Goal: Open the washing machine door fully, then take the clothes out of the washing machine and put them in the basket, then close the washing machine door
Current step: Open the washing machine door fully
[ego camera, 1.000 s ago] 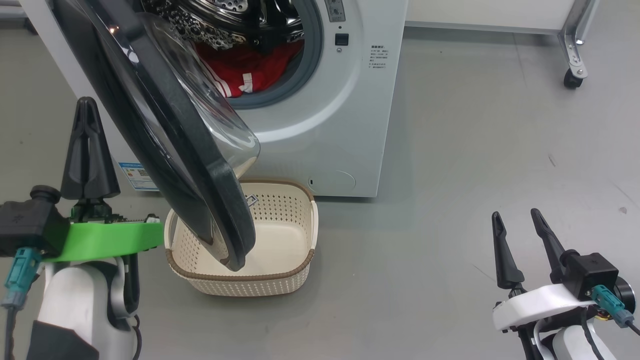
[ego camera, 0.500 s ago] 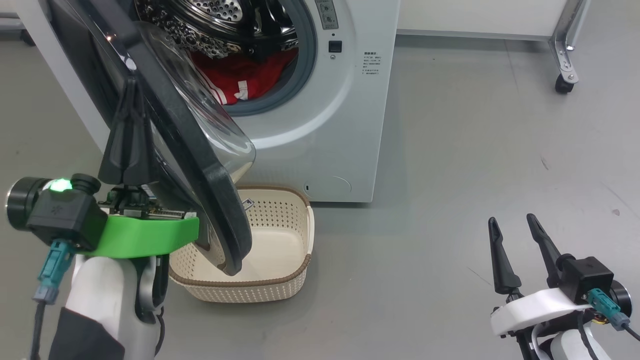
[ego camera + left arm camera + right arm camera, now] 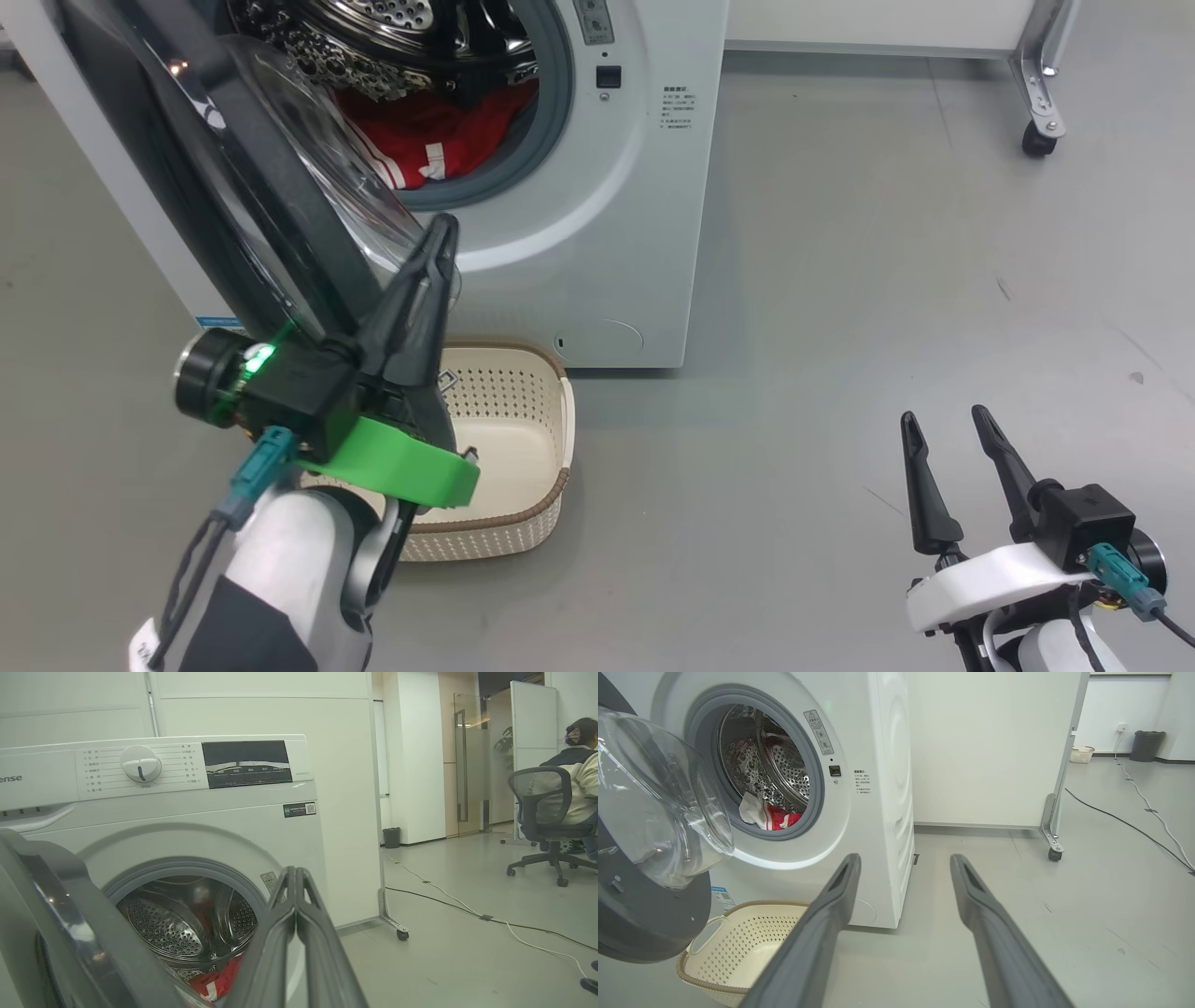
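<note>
Slipping as the main danger: left pincer (image 3: 445, 233) shut tight, gripping nothing, fingers pointing to 1 o'clock just beside the glass bowl (image 3: 355, 196) of the door (image 3: 280, 187). Probably meant to push the door wider from its inner side. On such a glossy, curved surface could slide off, with a swing of the door back onto the arm as result.

Second danger at the basket (image 3: 509, 397), on the floor (image 3: 840, 280) under the door's lower edge, at 6 o'clock from the drum (image 3: 373, 19). Could be knocked or shoved by the green wrist (image 3: 401, 467) hanging above its near rim. With the door only partly open over it, also less room for dropping the clothes (image 3: 420, 140), lying red and untouched in the bottom of the washing machine (image 3: 635, 187).

Right pincer (image 3: 941, 416) wide open and empty at 4 o'clock, well apart from everything.

Hard to tell whether the left fingers really touch the glass or only stand near. Left half of the basket hidden behind arm and door. Hinge and upper door cut off at 11 o'clock. Back of the drum visible, but impossible to say if more fabric inside.
</note>
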{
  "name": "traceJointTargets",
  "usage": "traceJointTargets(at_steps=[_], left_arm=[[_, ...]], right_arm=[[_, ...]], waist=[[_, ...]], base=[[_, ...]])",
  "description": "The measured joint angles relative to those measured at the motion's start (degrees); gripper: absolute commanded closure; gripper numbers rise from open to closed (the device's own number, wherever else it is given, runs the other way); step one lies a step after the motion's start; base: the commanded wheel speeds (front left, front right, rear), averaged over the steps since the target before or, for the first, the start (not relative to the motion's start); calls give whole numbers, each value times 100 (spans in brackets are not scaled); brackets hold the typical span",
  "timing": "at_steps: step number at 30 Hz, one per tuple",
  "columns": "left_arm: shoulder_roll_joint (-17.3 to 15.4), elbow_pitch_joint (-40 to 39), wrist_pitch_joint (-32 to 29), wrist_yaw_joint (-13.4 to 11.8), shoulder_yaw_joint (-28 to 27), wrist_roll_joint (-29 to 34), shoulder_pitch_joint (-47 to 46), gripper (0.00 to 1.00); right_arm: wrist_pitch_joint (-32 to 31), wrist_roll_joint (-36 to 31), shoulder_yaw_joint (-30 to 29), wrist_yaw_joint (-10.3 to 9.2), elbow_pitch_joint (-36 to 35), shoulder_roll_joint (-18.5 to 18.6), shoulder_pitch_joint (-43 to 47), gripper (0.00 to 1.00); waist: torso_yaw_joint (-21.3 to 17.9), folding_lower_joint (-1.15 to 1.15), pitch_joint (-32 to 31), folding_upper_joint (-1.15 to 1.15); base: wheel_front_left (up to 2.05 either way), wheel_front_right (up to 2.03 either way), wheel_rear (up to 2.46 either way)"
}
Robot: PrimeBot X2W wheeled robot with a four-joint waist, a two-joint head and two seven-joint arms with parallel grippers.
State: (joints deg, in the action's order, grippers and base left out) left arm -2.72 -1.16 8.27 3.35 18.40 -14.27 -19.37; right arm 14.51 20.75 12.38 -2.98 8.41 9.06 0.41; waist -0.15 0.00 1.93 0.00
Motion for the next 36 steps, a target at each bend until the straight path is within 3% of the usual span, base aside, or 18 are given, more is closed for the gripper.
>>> traceJointTargets(at_steps=[17, 36], left_arm=[[16, 1096, -425, -134, 280, -247, 325, 100], [27, 1809, -412, -413, 108, -499, 307, 100]], right_arm=[[0, -24, -122, 41, 45, -59, -23, 0], [0, -77, -213, 112, 80, -162, -35, 0]], waist=[[-257, 0, 185, 0], [-315, 0, 276, 0]], base=[[0, 0, 0], [0, 0, 0]])
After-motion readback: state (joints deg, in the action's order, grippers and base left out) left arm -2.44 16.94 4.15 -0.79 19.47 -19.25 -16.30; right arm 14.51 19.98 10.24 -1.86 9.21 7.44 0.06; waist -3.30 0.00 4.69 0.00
